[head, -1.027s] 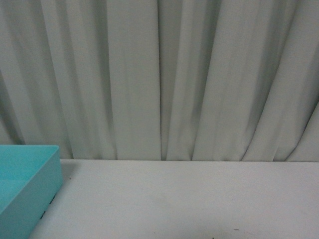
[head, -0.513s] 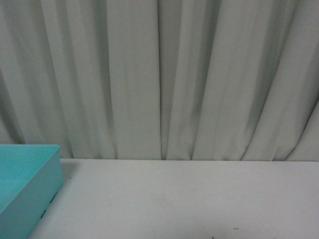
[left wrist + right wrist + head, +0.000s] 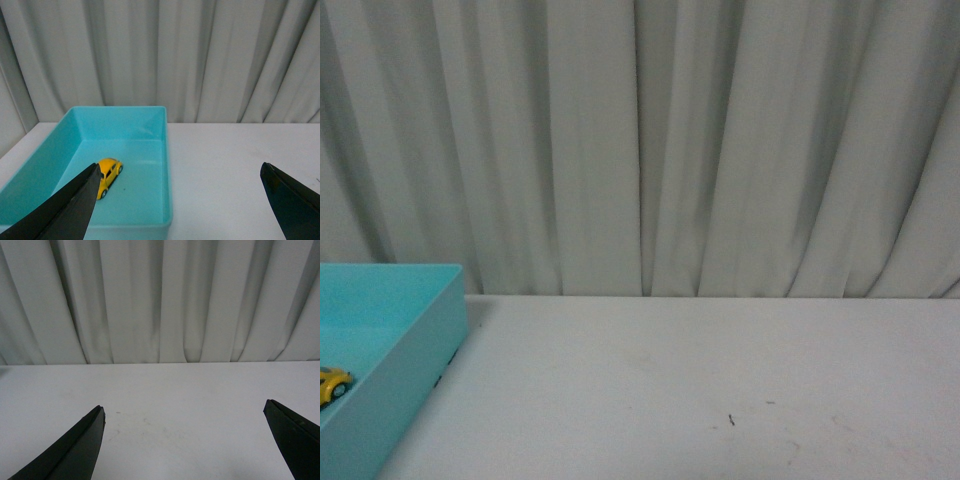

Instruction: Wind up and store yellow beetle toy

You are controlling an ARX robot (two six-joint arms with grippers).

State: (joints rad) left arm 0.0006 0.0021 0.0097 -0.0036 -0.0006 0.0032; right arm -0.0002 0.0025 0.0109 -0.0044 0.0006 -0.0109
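Front view has tilted down since a second ago, revealing yellow beetle toy (image 3: pixel 332 383) at left edge inside teal bin (image 3: pixel 430 350); both grippers (image 3: pixel 180 200) (image 3: pixel 185 440) spread, empty—storing looks done.

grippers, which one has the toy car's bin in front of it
The left gripper: the teal bin with the yellow beetle toy lies ahead. The right gripper faces bare table.

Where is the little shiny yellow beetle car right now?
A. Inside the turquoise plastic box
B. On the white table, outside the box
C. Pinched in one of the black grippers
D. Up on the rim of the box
A. The small glossy yellow beetle toy car sits on the floor of the open turquoise plastic box, and the left gripper is open with nothing between its fingers.
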